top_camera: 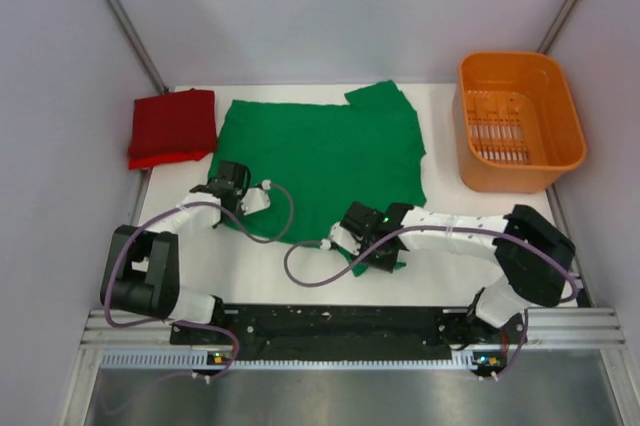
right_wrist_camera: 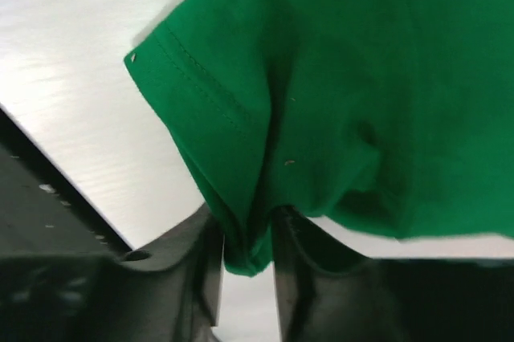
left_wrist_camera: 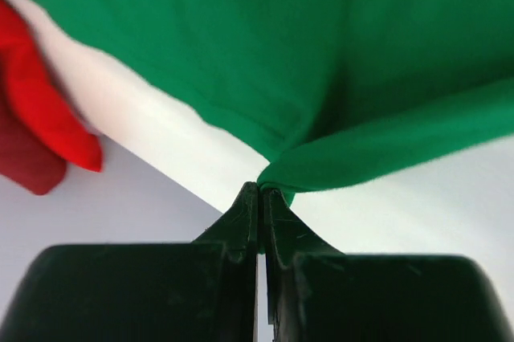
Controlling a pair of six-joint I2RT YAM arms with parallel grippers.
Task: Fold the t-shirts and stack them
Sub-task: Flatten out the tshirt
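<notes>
The green t-shirt point(top_camera: 325, 156) lies spread on the white table, one sleeve at the far right. My left gripper point(top_camera: 222, 196) is shut on its near left edge; in the left wrist view the cloth point(left_wrist_camera: 321, 77) is pinched at the fingertips point(left_wrist_camera: 250, 197). My right gripper point(top_camera: 362, 246) is slightly open at its near right edge; in the right wrist view a sleeve hem point(right_wrist_camera: 241, 141) hangs between the fingers point(right_wrist_camera: 209, 254). The dark red t-shirt point(top_camera: 172, 126) lies folded at the far left and also shows in the left wrist view point(left_wrist_camera: 40, 133).
An orange plastic basket point(top_camera: 520, 121) stands at the far right of the table. Grey walls close the left, far and right sides. Purple cables loop from both arms over the near table.
</notes>
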